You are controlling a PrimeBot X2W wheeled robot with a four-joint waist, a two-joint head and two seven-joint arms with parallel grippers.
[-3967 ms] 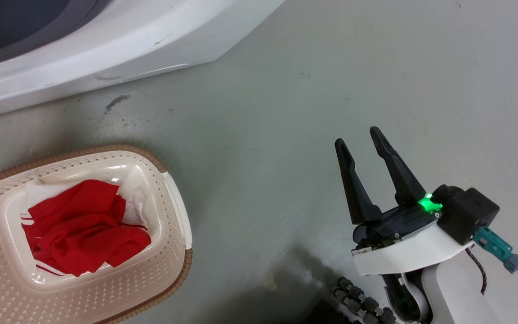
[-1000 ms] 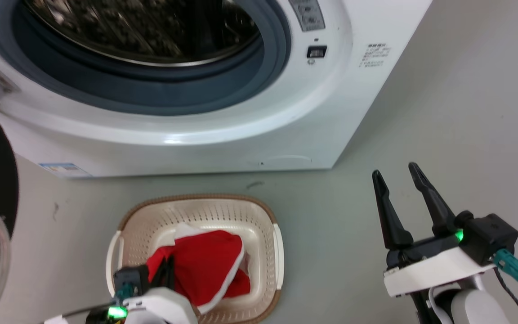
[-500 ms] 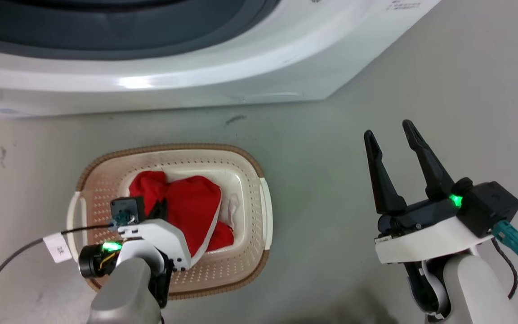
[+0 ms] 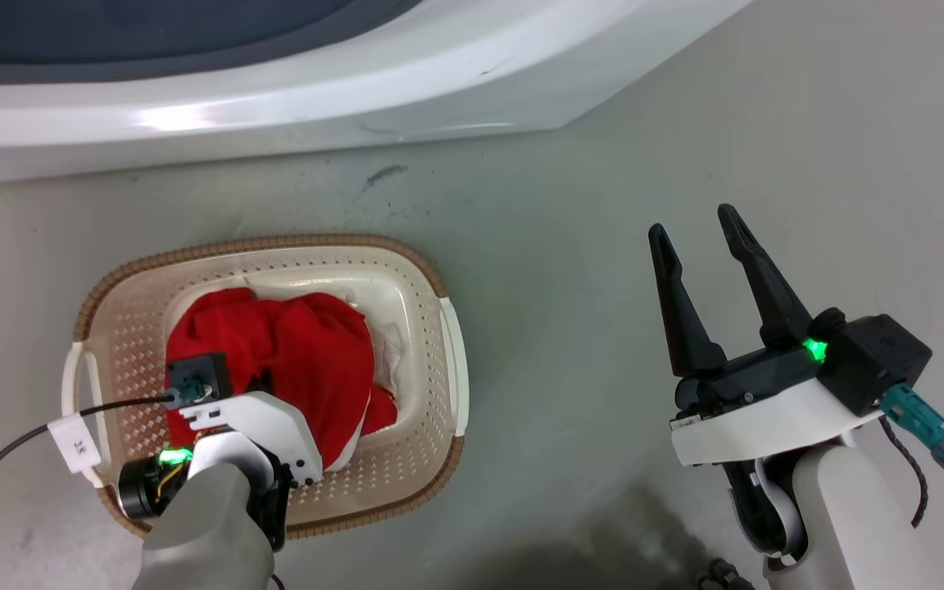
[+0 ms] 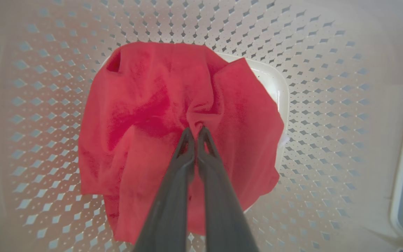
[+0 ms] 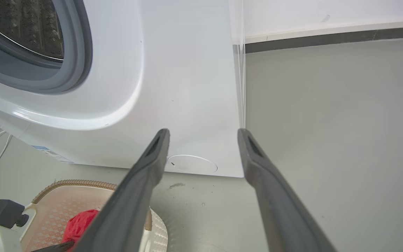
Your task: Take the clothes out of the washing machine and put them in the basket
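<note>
Count: 1 washing machine (image 4: 275, 98), 1 basket (image 4: 431, 279), 1 left gripper (image 5: 195, 130), 1 right gripper (image 4: 690, 220). Clothes (image 4: 292, 344): red ones bunched, count unclear, plus 1 white piece (image 4: 390, 354) on their right.

Bare floor (image 4: 570, 270) lies open between the basket (image 4: 275, 240) and the right gripper (image 4: 691, 220). The washer (image 4: 357, 90) walls off the far side. Inside the basket, the clothes (image 4: 308, 344) and the left gripper (image 5: 195, 130) pinching them crowd the middle; a strip by its right wall seems free.
</note>
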